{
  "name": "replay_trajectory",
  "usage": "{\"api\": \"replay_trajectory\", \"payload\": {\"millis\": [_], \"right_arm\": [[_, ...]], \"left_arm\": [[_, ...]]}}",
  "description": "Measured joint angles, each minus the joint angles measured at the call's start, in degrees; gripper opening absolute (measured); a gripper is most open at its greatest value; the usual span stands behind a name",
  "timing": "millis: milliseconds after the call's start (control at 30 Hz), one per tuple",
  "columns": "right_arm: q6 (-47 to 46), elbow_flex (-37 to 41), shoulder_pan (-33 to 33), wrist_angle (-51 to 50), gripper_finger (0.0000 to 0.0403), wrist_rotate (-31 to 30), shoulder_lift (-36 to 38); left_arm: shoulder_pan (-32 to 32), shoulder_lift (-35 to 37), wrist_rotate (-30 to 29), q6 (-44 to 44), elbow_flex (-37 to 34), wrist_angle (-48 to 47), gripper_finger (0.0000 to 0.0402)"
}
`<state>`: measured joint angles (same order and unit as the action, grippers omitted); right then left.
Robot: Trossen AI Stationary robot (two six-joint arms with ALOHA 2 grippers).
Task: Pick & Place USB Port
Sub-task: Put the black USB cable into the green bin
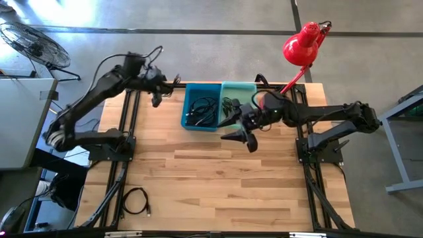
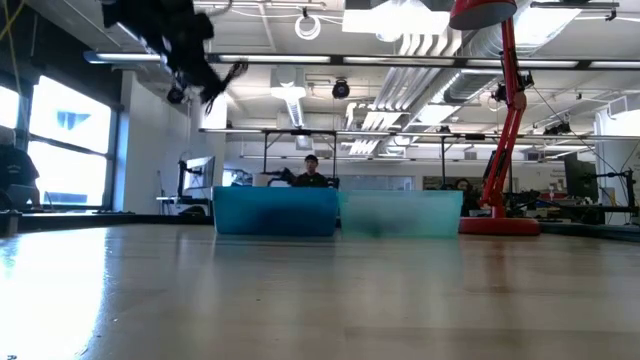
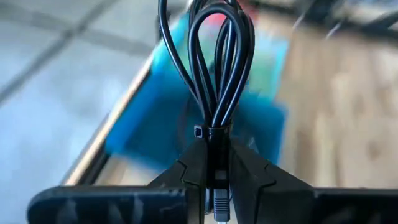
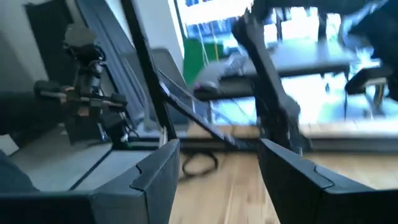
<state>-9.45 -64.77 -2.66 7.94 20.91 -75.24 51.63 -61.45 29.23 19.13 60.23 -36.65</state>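
A: Black cable point(image 3: 214, 68), looped and tied into a bundle, hangs pinched in the left gripper point(image 3: 214, 180). Fingers point(image 3: 186, 171) pressed together on the tie, plug end poking out between them.

B: Where is that gripper over the table?

A: High view: left gripper point(image 1: 156, 89) sits just inside the far edge of the table point(image 1: 218, 185), raised. Low view confirms it is well up in the air. Blue bin point(image 1: 201, 106) lies at 3 o'clock from it, near but not under it.

B: Bundle's long axis?

A: Runs straight out from the fingertips, in line with the gripper. In the left wrist view the loops point toward the blue bin beyond.

B: Right arm?

A: Right gripper point(image 1: 246, 135) hovers at the near edge of the teal bin point(image 1: 239, 96), fingers point(image 4: 155, 171) spread, nothing between them. Teal bin touches the blue bin's 3 o'clock side.

B: Anything else loose?

A: One more coiled cable point(image 1: 135, 200) at the table's 7 o'clock corner, closer to the left arm. Blue bin already holds cables.

B: Judgement?

A: Left arm probably needs a short carry toward 3 o'clock before release.
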Motion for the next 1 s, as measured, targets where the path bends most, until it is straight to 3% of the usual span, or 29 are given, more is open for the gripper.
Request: {"api": "replay_trajectory", "payload": {"millis": [233, 433, 633, 733, 1000], "right_arm": [[11.13, 0.0, 1.7, 6.75, 0.0209, -3.01, 0.0], [17.72, 0.0, 2.41, 13.42, 0.0209, -6.35, 0.0], [18.08, 0.0, 2.41, 16.77, 0.0209, -6.41, 0.0], [18.07, 0.0, 2.41, 16.68, 0.0209, -6.41, 0.0], [17.58, 0.0, 2.3, 16.11, 0.0208, -5.77, 0.0]], "left_arm": [[-9.69, 11.08, 3.45, -7.55, 0.09, 13.32, 0.004], [-22.89, 12.88, 1.05, -9.19, 0.1, 26.48, 0.0041], [-36.18, 8.43, -5.74, -8.81, 0.09, 36.1, 0.0041], [-40.59, 4.71, -6.47, -7.14, 0.09, 42.49, 0.0041], [-43.38, -6.18, -2.73, -9.57, 0.09, 56.75, 0.0041]]}}
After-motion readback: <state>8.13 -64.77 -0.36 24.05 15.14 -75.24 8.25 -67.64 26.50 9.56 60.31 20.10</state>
